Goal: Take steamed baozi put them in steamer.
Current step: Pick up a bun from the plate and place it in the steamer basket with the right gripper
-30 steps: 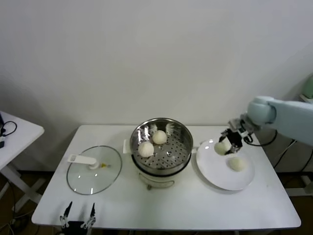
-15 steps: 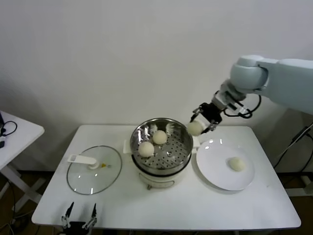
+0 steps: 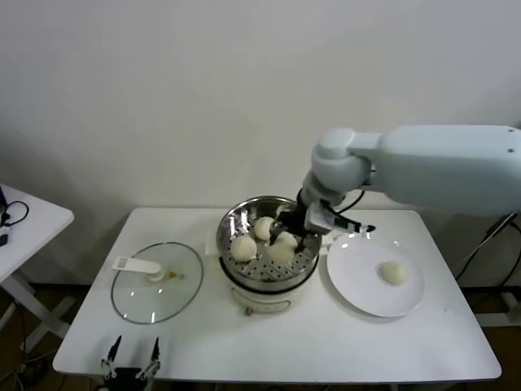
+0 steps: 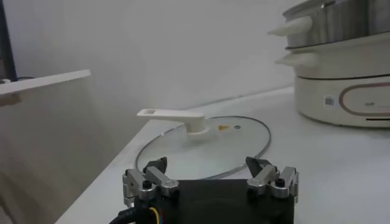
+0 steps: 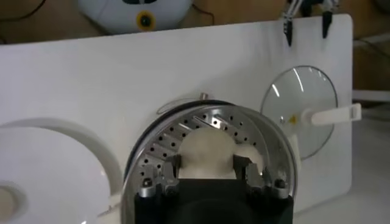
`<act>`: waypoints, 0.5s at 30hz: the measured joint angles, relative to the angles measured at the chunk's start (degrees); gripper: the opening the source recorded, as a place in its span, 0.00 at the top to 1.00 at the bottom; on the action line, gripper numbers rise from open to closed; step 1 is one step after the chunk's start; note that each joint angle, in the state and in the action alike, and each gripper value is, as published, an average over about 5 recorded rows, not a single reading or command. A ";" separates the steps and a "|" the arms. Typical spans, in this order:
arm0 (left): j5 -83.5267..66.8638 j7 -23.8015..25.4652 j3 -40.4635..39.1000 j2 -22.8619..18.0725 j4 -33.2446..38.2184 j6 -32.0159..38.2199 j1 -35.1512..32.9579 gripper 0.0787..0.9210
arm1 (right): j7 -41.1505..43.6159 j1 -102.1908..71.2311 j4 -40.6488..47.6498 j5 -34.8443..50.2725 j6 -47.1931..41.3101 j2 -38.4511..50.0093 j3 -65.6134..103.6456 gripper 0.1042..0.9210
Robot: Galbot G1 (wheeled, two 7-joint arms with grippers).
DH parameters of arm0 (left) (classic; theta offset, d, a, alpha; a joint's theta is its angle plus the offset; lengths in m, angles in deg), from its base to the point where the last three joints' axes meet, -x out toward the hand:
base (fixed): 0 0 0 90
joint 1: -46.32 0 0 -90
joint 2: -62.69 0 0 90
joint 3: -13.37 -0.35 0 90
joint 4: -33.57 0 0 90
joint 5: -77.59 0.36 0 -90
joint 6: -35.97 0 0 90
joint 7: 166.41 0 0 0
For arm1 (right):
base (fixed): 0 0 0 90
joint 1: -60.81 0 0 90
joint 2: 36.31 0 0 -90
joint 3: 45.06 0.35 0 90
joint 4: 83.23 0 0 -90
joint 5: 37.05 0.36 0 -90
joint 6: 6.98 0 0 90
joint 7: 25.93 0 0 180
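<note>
The steamer (image 3: 303, 217) stands mid-table, a shiny steel pot with a perforated tray (image 5: 214, 120) on a cream base. Two baozi (image 3: 243, 247) (image 3: 263, 228) lie on the tray. My right gripper (image 3: 290, 236) reaches down into the pot from the right and is shut on a third baozi (image 3: 281, 250), held low over the tray; the right wrist view shows it (image 5: 207, 149) between the fingers. A fourth baozi (image 3: 394, 273) lies on the white plate (image 3: 362, 293). My left gripper (image 3: 129, 362) is parked open at the table's front left edge.
A round glass lid (image 3: 156, 283) with a white handle lies flat to the left of the steamer; it also shows in the left wrist view (image 4: 204, 139). A small white side table (image 3: 28, 216) stands at the far left. The white wall is close behind.
My right arm has carried a baozi from the plate leftward over the pot's rim and lowered it into the steamer. The left arm has not moved.
</note>
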 measured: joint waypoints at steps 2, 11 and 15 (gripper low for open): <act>-0.03 0.00 0.05 -0.04 -0.02 -0.01 0.06 0.12 | -0.48 -2.07 1.00 -2.35 0.53 -1.13 0.42 0.40; -0.15 -0.01 0.13 -0.17 -0.67 0.11 0.44 0.12 | -1.65 -9.64 4.96 -9.60 1.88 -4.23 1.65 0.40; -0.16 -0.03 0.13 -0.17 -0.91 0.17 0.65 0.12 | -2.01 -11.83 6.33 -11.53 2.18 -4.84 2.05 0.39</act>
